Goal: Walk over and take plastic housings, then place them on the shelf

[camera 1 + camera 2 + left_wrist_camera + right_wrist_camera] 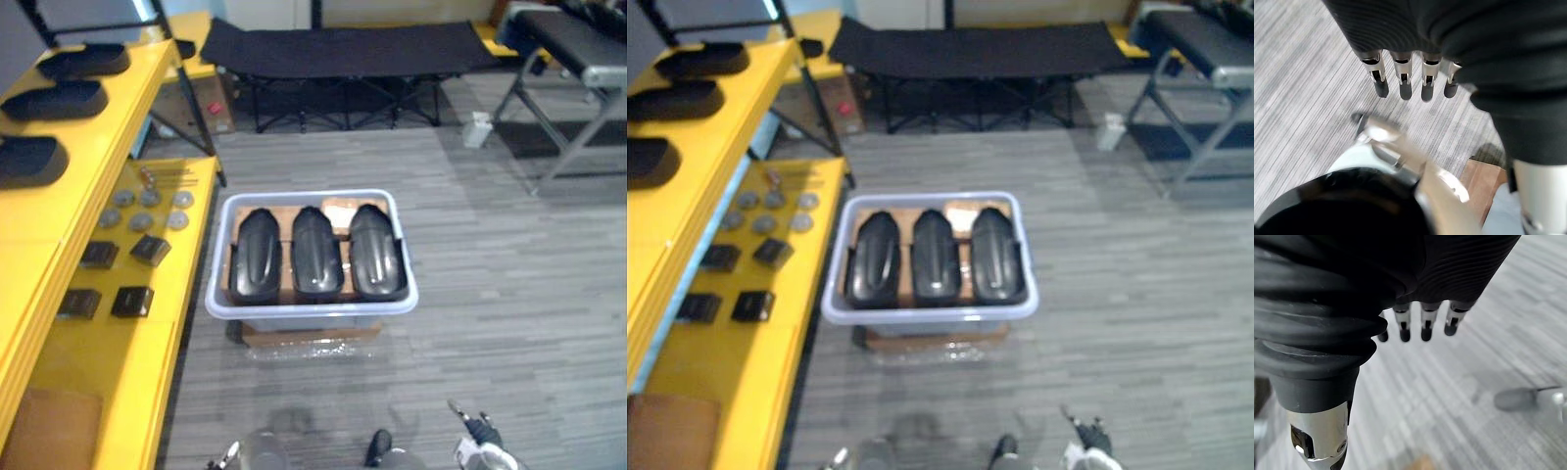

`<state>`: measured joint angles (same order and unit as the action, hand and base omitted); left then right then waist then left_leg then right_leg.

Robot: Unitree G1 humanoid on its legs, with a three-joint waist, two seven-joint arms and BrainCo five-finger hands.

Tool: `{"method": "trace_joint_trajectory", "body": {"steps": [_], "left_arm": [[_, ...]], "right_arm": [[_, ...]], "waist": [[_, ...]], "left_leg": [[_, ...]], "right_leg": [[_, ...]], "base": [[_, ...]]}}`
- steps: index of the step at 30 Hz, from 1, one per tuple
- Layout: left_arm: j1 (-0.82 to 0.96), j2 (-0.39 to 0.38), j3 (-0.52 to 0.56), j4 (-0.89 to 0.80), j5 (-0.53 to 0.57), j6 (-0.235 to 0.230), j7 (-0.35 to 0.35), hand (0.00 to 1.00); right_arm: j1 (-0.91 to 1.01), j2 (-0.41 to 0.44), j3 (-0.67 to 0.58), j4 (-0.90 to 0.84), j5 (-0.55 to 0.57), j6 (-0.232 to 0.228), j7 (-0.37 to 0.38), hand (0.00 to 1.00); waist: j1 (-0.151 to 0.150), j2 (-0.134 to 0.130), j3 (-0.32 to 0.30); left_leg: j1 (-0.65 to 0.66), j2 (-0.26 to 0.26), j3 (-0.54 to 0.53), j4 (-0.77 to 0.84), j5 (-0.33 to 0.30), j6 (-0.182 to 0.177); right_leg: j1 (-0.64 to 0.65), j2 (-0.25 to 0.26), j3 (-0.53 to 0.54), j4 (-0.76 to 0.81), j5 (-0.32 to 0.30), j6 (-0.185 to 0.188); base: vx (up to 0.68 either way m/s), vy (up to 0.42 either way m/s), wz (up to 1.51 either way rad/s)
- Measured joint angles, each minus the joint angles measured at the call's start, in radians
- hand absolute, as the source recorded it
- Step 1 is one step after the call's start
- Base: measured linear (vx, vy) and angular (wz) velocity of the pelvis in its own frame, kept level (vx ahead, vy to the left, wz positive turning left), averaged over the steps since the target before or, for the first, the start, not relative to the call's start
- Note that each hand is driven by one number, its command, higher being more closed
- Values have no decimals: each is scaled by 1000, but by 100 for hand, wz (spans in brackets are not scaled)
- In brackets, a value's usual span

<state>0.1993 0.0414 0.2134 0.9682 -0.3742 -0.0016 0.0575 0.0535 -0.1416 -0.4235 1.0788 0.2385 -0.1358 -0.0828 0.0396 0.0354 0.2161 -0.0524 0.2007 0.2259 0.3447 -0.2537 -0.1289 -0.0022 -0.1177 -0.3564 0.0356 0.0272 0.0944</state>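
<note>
Carpet (509, 294), eye views: housings (317, 253) in bin (312, 311); wrist views: left robot hand (1405, 78), right robot hand (1426, 325) spread.

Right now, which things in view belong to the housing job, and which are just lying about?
Job: three black housings in the pale bin; three more housings on the yellow shelf; left hand and right hand, both with fingers straight, holding nothing.
Lying about: black cot; grey discs; small black blocks; grey bench.
</note>
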Motion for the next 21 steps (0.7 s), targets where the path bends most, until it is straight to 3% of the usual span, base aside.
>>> {"method": "trace_joint_trajectory", "body": {"steps": [2, 6, 8, 11, 13, 15, 18, 21], "left_arm": [[-13, 4, -2, 4, 29, 0, -8, 0], [-14, 63, -57, 7, 80, 6, -31, 0], [-24, 78, -81, 7, 85, 9, -32, 0], [-43, 83, -111, -7, 108, 4, -25, 0], [-38, 98, -119, -7, 106, 2, -16, 0], [-8, 100, -114, -6, 96, -10, -13, 0], [28, 109, -103, -5, 96, -21, -16, 0], [41, 108, -91, -4, 96, -38, -16, 0]], "right_arm": [[29, 12, -4, -1, -25, -15, 1, 0], [67, 62, 166, -96, -81, -109, 16, 0], [71, 78, 260, -234, -100, -148, 4, 0], [30, 85, 315, -450, -105, -209, -78, 0], [16, 91, 320, -589, -107, -257, -144, 0], [-19, 93, 306, -730, -132, -304, -224, 0], [-74, 69, 227, -785, -134, -320, -305, 0], [-78, 10, 125, -816, -132, -315, -381, 0]], "waist": [[4, -5, -3], [1, -63, -28], [0, -68, -28], [2, -58, -21], [4, -64, -21], [7, -80, -22], [12, -92, -26], [1, -77, -19]], "left_leg": [[36, -14, 8, -48, 6, 2], [52, -43, 32, -53, 1, 12], [33, -40, 34, -15, -22, 24], [-37, -19, 28, 86, -70, 42], [-51, -21, 26, 120, -85, 48], [-52, -29, 29, 123, -88, 52], [-53, -30, 20, 125, -90, 55], [-49, -33, -65, 122, -83, 52]], "right_leg": [[9, -7, 6, -7, 16, 7], [22, -22, 27, -42, 46, 17], [5, -27, 30, -14, 43, 14], [-80, -44, 32, 108, 17, 6], [-78, -51, 31, 97, 21, 11], [-43, -53, 31, 10, 75, 20], [-43, -44, 66, 20, 83, 24], [11, -34, 83, 20, 74, 25]], "base": [[7, 44, -1], [12, 82, -14], [-47, 65, -15], [-115, 86, -6], [-93, 95, 0], [-72, 87, -4], [-40, 22, 5], [20, -19, 68]]}}
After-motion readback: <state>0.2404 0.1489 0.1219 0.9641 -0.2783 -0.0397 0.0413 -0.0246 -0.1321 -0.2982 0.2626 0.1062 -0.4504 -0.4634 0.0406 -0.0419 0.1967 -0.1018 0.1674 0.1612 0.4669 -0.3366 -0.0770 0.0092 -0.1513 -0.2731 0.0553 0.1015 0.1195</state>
